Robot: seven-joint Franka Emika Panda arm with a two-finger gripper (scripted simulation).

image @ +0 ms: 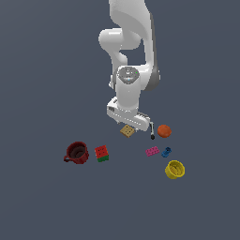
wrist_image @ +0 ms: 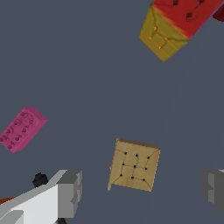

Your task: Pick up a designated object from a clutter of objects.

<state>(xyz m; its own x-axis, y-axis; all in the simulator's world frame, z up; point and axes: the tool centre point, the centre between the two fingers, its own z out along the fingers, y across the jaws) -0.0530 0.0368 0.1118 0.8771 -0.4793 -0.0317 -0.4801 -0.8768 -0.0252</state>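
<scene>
You've got the gripper [image: 132, 123] right over the tan cracker block [image: 127, 131]; jaw state unreadable. Orange ball [image: 164, 131] and marker [image: 152, 135] just beside it.

Glossy white rounded arm [image: 127, 42], grey joint trim, grey-tipped claw [wrist_image: 142, 190].

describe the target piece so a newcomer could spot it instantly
Follow the white arm down to its gripper: the tan square lies directly beneath, between the open jaws. Unlike the red-green cube and pink brick nearby, it is flat, cracker-like, with dark dots on its face.
</scene>
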